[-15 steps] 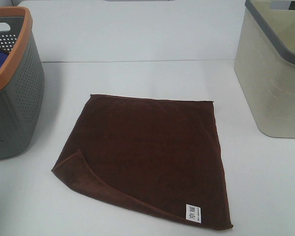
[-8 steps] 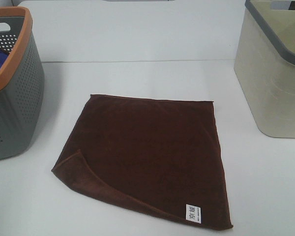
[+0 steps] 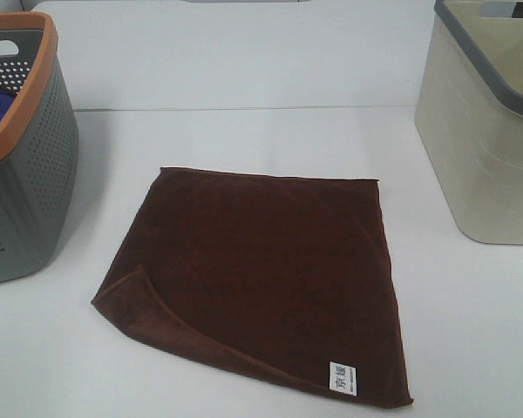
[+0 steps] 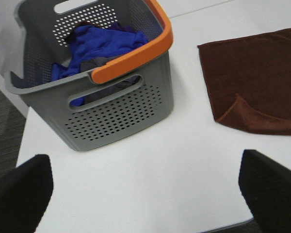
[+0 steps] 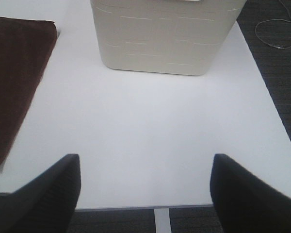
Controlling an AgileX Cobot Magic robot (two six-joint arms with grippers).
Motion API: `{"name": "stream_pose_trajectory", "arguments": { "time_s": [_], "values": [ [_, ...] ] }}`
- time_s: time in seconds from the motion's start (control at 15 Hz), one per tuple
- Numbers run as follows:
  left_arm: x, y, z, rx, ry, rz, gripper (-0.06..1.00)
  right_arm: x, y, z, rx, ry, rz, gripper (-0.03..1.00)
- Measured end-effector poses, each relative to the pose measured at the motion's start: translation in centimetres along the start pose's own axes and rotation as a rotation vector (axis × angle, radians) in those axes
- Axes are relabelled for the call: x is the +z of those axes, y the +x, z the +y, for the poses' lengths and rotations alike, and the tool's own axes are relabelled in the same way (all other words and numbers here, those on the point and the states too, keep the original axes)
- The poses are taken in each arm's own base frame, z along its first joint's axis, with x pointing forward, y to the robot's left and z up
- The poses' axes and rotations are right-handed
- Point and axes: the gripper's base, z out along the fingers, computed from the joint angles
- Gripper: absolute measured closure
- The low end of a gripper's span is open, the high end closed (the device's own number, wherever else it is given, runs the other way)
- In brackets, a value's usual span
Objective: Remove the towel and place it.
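Your towel (image 3: 266, 279) lay flat on the white surface (image 3: 244, 131), one corner folded over, between the grey basket (image 3: 26, 174) and the beige bin (image 3: 484, 148). Your left tool (image 4: 145, 187) and right tool (image 5: 145, 187) both hung spread apart, holding nothing.

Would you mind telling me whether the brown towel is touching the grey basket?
Apart. The exterior high view shows bare white table between the towel and the grey basket.

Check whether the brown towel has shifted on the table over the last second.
No. The towel lies in the same spot between the grey basket and the beige bin, near corner folded over as before.
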Motion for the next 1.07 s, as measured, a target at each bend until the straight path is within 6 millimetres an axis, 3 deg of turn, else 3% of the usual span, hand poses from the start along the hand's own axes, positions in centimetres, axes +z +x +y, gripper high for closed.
{"name": "stream_pose_trajectory", "arguments": {
  "time_s": [0.33,0.6,1.07],
  "values": [
    [3.2,1.4,-0.2,-0.014,0.049,0.011,-0.04,0.1,0.1,0.2,0.001,-0.025,0.004,0.22],
    [3.3,1.5,-0.1,0.007,0.105,-0.01,-0.04,0.1,0.1,0.3,0.0,-0.027,0.005,0.22],
    [3.4,1.6,1.1,-0.161,-0.017,0.004,-0.04,1.0,0.5,0.4,-0.002,-0.03,0.007,0.22]
  ]
}}
